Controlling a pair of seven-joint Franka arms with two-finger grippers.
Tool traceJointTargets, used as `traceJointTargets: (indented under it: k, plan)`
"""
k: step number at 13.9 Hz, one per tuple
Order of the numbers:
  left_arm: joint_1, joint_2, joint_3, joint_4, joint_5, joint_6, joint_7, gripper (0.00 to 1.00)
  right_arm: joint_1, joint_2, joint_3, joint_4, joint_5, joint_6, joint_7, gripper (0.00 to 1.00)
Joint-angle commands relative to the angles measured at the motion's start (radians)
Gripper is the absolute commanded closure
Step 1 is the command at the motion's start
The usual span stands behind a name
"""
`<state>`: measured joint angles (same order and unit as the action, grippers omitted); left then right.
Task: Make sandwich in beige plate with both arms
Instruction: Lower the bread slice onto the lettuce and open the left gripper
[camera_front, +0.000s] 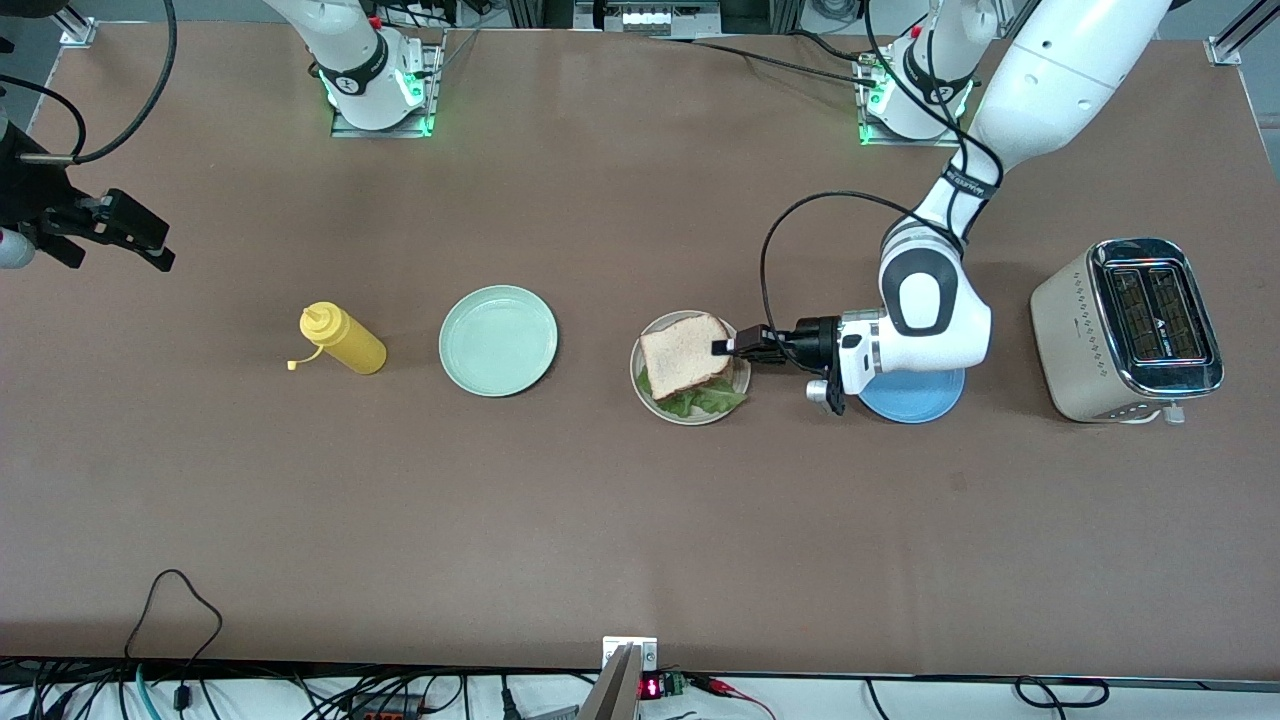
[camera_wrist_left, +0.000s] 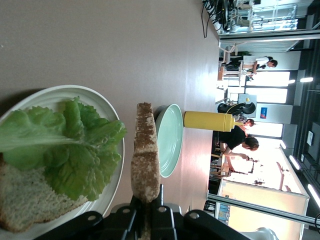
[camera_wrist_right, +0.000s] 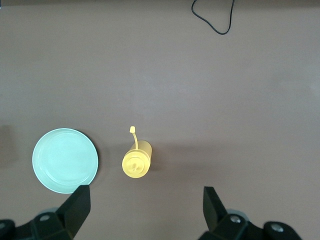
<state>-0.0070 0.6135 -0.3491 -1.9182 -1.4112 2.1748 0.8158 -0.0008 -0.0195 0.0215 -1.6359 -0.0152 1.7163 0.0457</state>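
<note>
In the front view, the round blue plate (camera_front: 915, 398) lies mostly hidden under the left arm's white wrist; only its lower rim shows. The top slice of light-brown bread (camera_front: 686, 353) covers most of the ruffled green lettuce leaf (camera_front: 702, 401) and the bottom slice on the round beige plate (camera_front: 640, 380). The right arm's black gripper (camera_front: 125, 235) is cut off by the picture's edge near the brown table's corner.
</note>
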Motion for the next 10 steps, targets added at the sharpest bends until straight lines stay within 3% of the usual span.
traceJointTargets:
  k: [1,7,8,9,10]
  plan:
    - [0.004,0.025,-0.004,0.013,-0.041,0.000,0.062,1.00,-0.002,0.001,0.006,0.005,0.004,-0.003,0.014,0.00]
    - [0.001,0.087,0.002,0.041,-0.034,0.003,0.069,0.95,-0.005,0.000,0.005,0.008,0.004,-0.001,0.013,0.00]
    - [0.001,0.087,0.005,0.041,-0.031,0.003,0.066,0.88,-0.004,0.000,0.005,0.008,0.004,-0.001,0.014,0.00]
    - [0.002,0.087,0.007,0.041,-0.029,0.003,0.066,0.64,-0.002,0.000,0.006,0.008,0.004,-0.001,0.014,0.00]
    - [0.005,0.087,0.012,0.039,-0.017,0.003,0.072,0.05,-0.002,0.000,0.006,0.008,0.004,-0.001,0.014,0.00]
